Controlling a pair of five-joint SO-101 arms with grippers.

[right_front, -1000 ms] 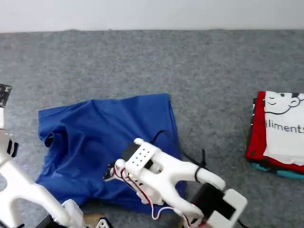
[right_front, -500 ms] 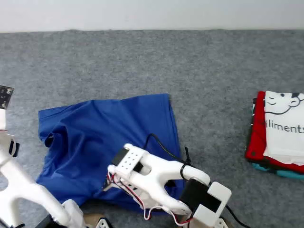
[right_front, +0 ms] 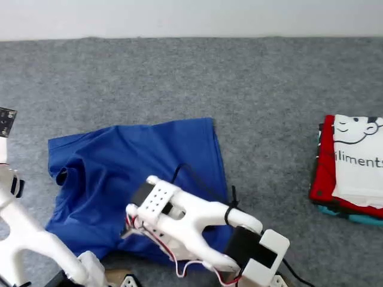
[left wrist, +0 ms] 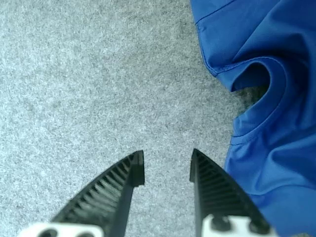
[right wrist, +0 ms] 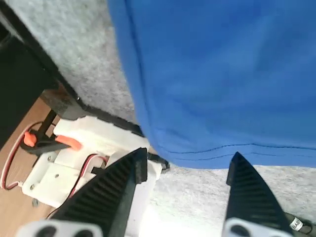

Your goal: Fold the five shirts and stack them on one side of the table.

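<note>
A blue shirt [right_front: 131, 173] lies loosely spread on the grey table, left of centre. In the high view the right arm [right_front: 179, 215] lies over the shirt's near edge. My right gripper [right wrist: 190, 170] is open above the shirt's hem [right wrist: 222, 148], near the table's front edge. My left gripper [left wrist: 167, 168] is open over bare carpet just beside the shirt's collar [left wrist: 256, 81]. A stack of folded shirts [right_front: 350, 170], white one on top with red and teal below, sits at the right edge.
The left arm's white links [right_front: 27, 236] stand at the near left. The right arm's base, with red wires and an orange clamp [right wrist: 59, 140], sits on a wooden surface [right wrist: 15, 207] below the table's front edge. Grey carpet [right_front: 197, 78] covers the far half.
The right arm has shifted slightly left, over the shirt's lower part. The shirt, the stack and the left arm have stayed put.
</note>
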